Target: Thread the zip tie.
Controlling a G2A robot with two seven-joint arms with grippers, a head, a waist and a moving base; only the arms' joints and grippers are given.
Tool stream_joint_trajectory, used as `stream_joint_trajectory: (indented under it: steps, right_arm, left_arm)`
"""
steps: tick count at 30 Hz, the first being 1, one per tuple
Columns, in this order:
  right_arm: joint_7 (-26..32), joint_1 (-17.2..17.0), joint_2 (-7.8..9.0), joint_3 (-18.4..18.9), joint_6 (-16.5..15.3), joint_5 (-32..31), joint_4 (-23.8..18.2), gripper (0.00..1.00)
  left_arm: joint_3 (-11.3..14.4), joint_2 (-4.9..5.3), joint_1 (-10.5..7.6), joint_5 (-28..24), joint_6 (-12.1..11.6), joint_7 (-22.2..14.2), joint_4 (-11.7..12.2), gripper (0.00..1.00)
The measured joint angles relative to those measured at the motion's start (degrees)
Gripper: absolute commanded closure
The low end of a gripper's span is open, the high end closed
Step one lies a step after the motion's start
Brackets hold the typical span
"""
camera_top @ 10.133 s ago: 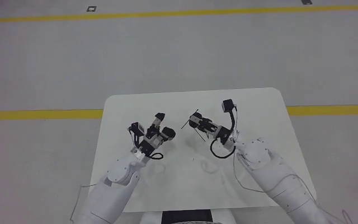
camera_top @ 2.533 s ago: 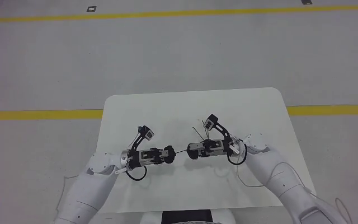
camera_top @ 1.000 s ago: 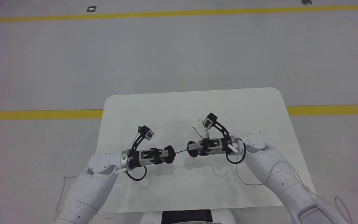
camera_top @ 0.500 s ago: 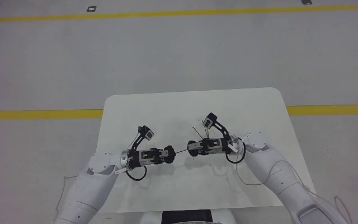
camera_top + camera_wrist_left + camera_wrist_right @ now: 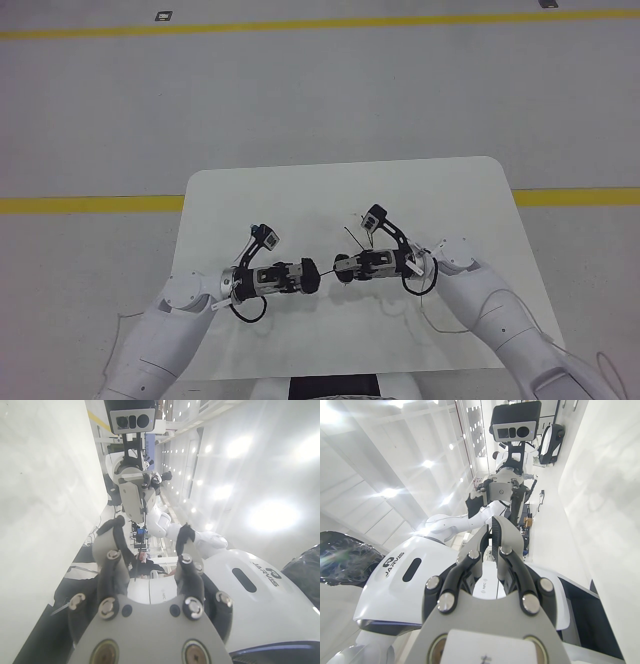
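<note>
Change: left gripper (image 5: 311, 275) has edged nearer the right gripper (image 5: 342, 268), above the table (image 5: 450, 190).
Item: zip tie (image 5: 326, 271), a thin black strip spanning the gap between both.
Right gripper: pinched on the strip.
Left gripper: fingers (image 5: 113, 540) spread, the strip's free end between them, apparently untouched.
Handling, judged: featherlight, springy, slick. It is best gripped close to the tip to curb whipping.
</note>
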Motion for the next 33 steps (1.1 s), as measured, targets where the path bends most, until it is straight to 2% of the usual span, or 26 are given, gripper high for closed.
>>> stream_joint_trajectory:
  steps: [10, 21, 24, 28, 29, 30, 31, 32, 33]
  right_arm:
    - [-0.2, 0.5, -0.80, -1.4, -0.8, 1.1, 1.5, 1.00]
    - [-0.4, 0.5, -0.90, -1.5, -0.5, 1.2, 1.8, 1.00]
    - [-2.0, -0.4, -0.94, -1.3, -1.3, 1.1, 0.0, 1.00]
    - [-2.4, -2.4, -0.79, 1.0, -1.5, 0.2, -3.8, 1.00]
    - [-2.4, -2.8, -0.77, 1.6, -1.4, -0.1, -4.3, 1.00]
    - [-2.4, -3.2, -0.77, 2.1, -1.4, -0.6, -4.8, 1.00]
    - [-2.6, -3.7, -0.78, 2.8, -1.4, -1.3, -5.3, 1.00]
    - [-2.8, -4.0, -0.80, 3.2, -1.4, -1.8, -5.7, 1.00]
    - [-2.9, -4.2, -0.83, 3.6, -1.4, -2.2, -6.0, 1.00]
  left_arm:
    - [1.3, 0.43, -0.57, -1.3, -0.6, -0.7, -0.3, 0.00]
    - [1.4, 0.44, -0.60, -1.4, -0.6, -0.8, -0.4, 0.00]
    - [2.1, 0.39, -0.50, -2.3, 0.6, 1.5, -0.9, 0.00]
    - [2.6, 0.51, -0.71, -3.2, 1.6, 2.2, -1.0, 0.00]
    - [2.7, 0.53, -0.82, -3.4, 1.7, 2.2, -1.0, 0.08]
    - [2.8, 0.53, -0.94, -3.7, 1.7, 2.3, -0.9, 0.22]
    - [3.0, 0.54, -1.10, -4.0, 1.6, 2.5, -0.9, 0.31]
    - [3.1, 0.54, -1.19, -4.3, 1.5, 2.5, -0.8, 0.50]
    - [3.2, 0.56, -1.27, -4.5, 1.5, 2.6, -0.8, 0.52]
